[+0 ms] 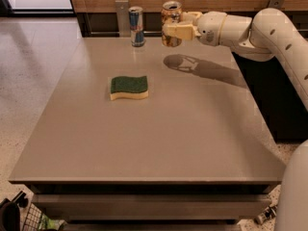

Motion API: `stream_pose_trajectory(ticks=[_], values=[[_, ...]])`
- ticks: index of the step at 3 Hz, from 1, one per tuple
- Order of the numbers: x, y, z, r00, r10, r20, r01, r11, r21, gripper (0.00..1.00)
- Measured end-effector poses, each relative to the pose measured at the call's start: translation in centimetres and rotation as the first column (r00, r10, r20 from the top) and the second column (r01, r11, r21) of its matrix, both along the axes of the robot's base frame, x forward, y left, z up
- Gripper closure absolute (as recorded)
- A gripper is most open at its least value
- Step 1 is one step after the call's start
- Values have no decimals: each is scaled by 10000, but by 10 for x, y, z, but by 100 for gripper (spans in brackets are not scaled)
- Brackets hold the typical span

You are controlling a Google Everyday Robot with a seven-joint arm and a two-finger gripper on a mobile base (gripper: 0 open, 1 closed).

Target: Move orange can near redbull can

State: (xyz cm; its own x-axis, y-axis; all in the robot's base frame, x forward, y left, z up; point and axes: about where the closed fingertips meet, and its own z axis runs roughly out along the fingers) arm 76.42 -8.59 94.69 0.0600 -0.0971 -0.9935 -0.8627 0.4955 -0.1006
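Two cans, one sponge (129,87) and one arm (269,30) make up the count on and over the grey worktop (192,143). One of the cans is the redbull can (136,26), slim, blue and silver, standing upright on the worktop close to the far edge and a little left of that edge's middle. The other is the orange can (171,11), wider, orange-brown and gold with a silver top, held upright in the air just above the far edge, a little right of its middle and near the redbull can but not touching it. The single gripper (169,31) reaches in from the right side along the far edge, and its cream jaws are closed around the lower half of the orange can, one on each side. One dark shadow (180,61) of can and gripper lies on the worktop nearer than the can and apart from its base, which shows the can is off the surface. The sponge, green on top and yellow below with wavy ends, lies flat left of the worktop's centre, well apart from both cans. Below the near left corner one wire basket (31,218) shows on the speckled floor
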Motion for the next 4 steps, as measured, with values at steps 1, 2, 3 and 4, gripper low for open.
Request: stream_pose_trajectory(ticks=[1,2,3,4], values=[[42,3,-15,9927,-1205,27,1206,9926,-162,100],[61,8,-29,9830,-1827,-190,1825,9831,-150,100],[78,19,-50,9785,-1951,-673,1985,9790,470,100],[83,27,-72,9762,-1959,-933,2053,9730,1051,100]])
